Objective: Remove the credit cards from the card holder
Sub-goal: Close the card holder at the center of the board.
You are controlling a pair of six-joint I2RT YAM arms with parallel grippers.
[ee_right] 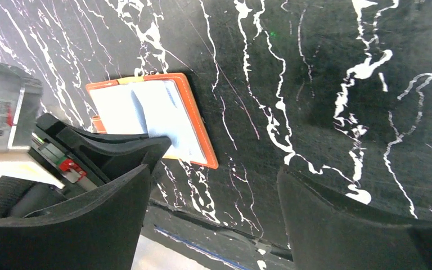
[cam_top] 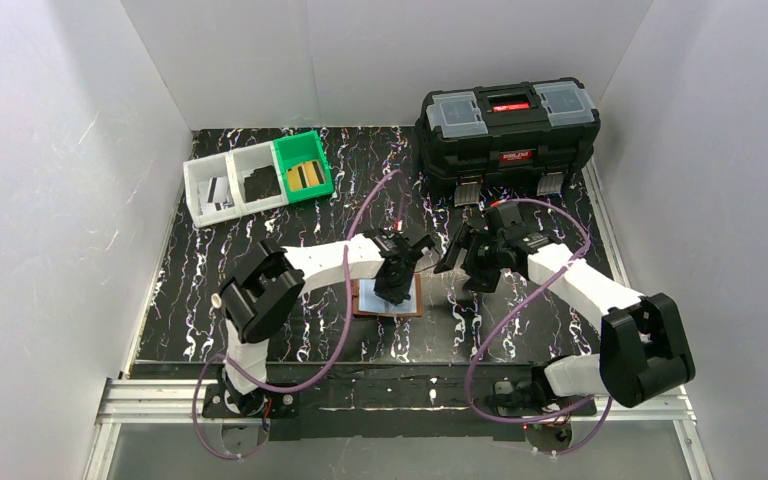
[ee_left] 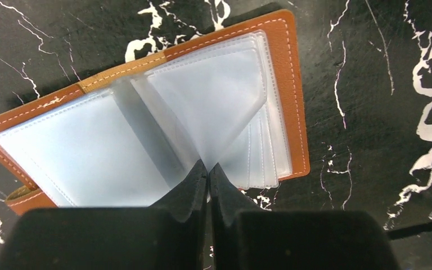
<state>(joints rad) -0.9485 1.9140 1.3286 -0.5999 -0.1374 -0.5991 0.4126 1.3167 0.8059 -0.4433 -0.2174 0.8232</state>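
Black white-veined table bears the brown card holder lying open near its front middle, where the left gripper is pinched shut on the edge of one raised clear pocket, while the right gripper hangs wide open and empty just to its right.

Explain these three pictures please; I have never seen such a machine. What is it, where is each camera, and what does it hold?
These are two robot arms at a black marbled table. One picture looks down from above; the others come from wrist cameras. An open brown card holder lies in the middle; a black toolbox and small bins stand farther back. The left end effector is shut, seemingly pinching one clear pocket of it. The right end effector is open, holding nothing. I see no card.
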